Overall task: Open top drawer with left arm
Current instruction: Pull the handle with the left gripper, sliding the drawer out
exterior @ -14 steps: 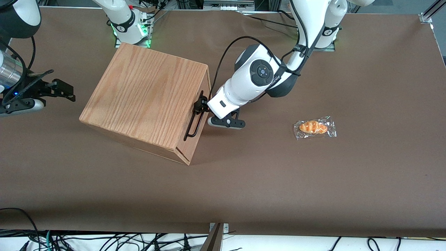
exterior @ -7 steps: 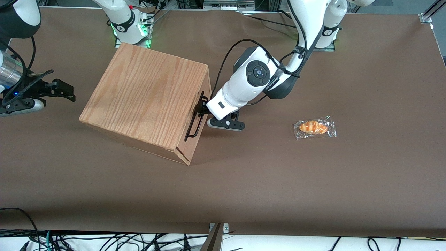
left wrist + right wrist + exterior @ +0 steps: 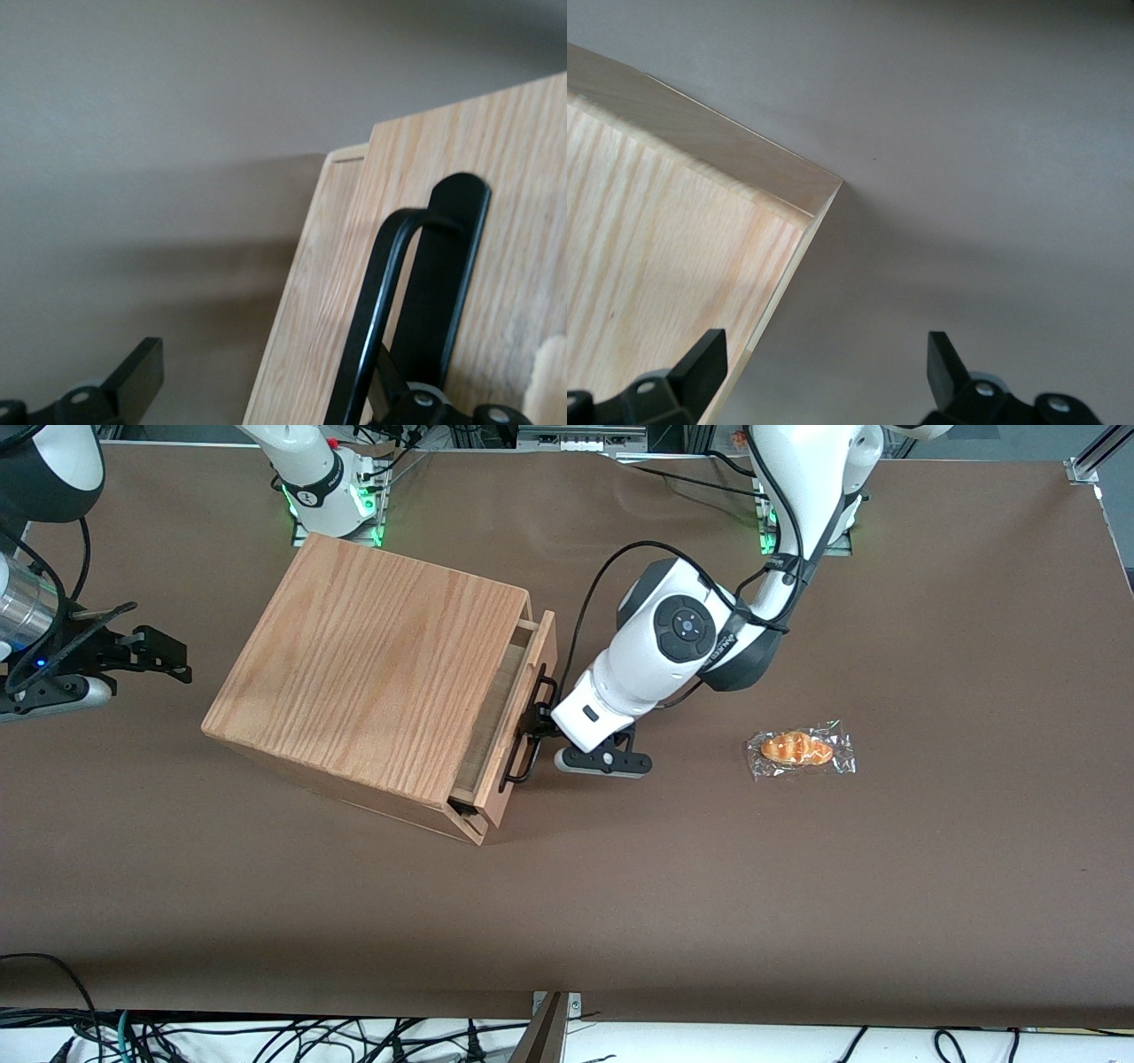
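Bare table (image 3: 620, 886) surrounds end effector (image 3: 537, 724) and wooden box; only wrapped pastry (image 3: 799, 749) nearby.

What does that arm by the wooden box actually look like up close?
The left arm is glossy white and rounded, with dark grey joint bands and a round dark cap with a blue dot. A black cable loops along it. Its small black gripper, at the top drawer handle, has two thin fingers.
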Robot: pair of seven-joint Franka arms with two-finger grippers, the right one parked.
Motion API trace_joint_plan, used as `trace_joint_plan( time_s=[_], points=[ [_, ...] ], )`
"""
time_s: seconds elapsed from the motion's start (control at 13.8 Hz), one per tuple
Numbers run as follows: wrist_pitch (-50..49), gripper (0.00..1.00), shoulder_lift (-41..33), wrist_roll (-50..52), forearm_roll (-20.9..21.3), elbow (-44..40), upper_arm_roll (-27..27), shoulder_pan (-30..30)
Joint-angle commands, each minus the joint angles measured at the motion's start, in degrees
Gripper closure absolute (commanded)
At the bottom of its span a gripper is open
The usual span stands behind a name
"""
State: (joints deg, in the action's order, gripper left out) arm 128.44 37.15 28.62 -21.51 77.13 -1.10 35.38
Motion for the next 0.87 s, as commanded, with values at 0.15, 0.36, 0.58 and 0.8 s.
trace_joint_plan(
  time_s=[0.15, 0.36, 0.58, 0.8],
  points=[
    [-1.35, 0.0, 0.38, 0.03, 1.73, -1.37, 0.04, -2.16],
    [-2.13, 0.0, 0.29, -0.06, 1.73, -1.37, 0.04, -3.73],
    [-3.01, 0.0, 0.21, -1.29, 1.73, -1.37, -0.04, -5.05],
    [-3.19, 0.0, 0.21, -1.81, 1.64, -1.37, -0.04, -6.11]
  ],
)
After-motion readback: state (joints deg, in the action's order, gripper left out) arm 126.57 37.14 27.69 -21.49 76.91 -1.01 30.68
